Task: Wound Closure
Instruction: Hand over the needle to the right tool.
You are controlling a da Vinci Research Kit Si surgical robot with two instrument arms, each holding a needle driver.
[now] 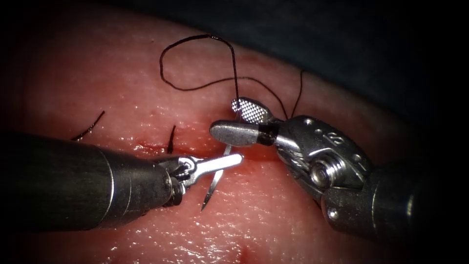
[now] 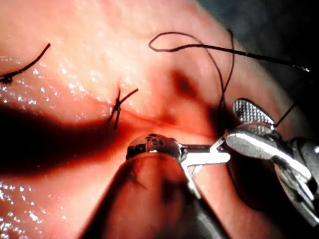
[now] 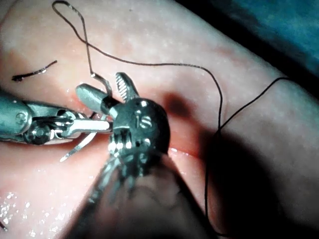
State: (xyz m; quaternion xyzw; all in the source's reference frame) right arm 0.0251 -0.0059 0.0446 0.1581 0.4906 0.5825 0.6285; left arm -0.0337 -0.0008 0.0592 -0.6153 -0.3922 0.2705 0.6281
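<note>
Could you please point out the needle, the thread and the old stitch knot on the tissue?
needle (image 1: 209, 194): endoscope view, pointed end.
thread (image 1: 195, 89): endoscope view, loop's lower strand.
stitch knot (image 1: 171, 139): endoscope view, upright cut end.

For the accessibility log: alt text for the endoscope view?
Left end effector is shut on the needle mid-curve, its tip clear of the tissue below the cut. Right end effector is open around the swaged end, thread looping above.

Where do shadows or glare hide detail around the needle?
Endoscope view: glare whitens the left tool, shut on the needle at mid-curve; the needle seems clear of the tissue; the right tool, open, holds nothing. Left wrist view: shaft shadow darkens tissue. Right wrist view: glints on the right tool's wrist.
</note>
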